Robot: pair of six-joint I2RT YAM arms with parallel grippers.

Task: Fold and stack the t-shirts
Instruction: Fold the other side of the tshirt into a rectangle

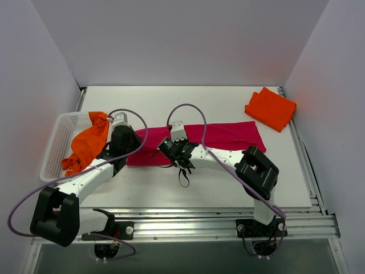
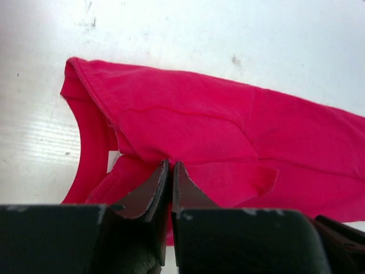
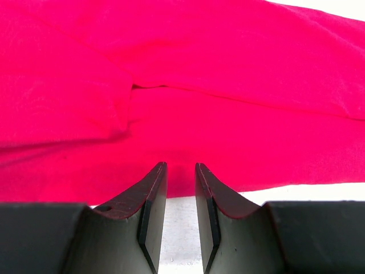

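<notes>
The crimson t-shirt (image 1: 222, 136) lies on the table as a long flat strip. Its collar end (image 2: 91, 142) shows in the left wrist view. My left gripper (image 1: 130, 147) is at that left end, jaws shut on a pinch of the crimson cloth (image 2: 170, 162). My right gripper (image 1: 169, 149) sits low over the shirt's near edge (image 3: 182, 171); its jaws are a little apart, with bare table between them. One orange t-shirt (image 1: 271, 108) lies folded at the back right. Another orange t-shirt (image 1: 88, 142) hangs crumpled over the basket.
A white mesh basket (image 1: 54, 148) stands at the table's left edge beside the left arm. White walls close in the back and both sides. A metal rail (image 1: 228, 220) runs along the near edge.
</notes>
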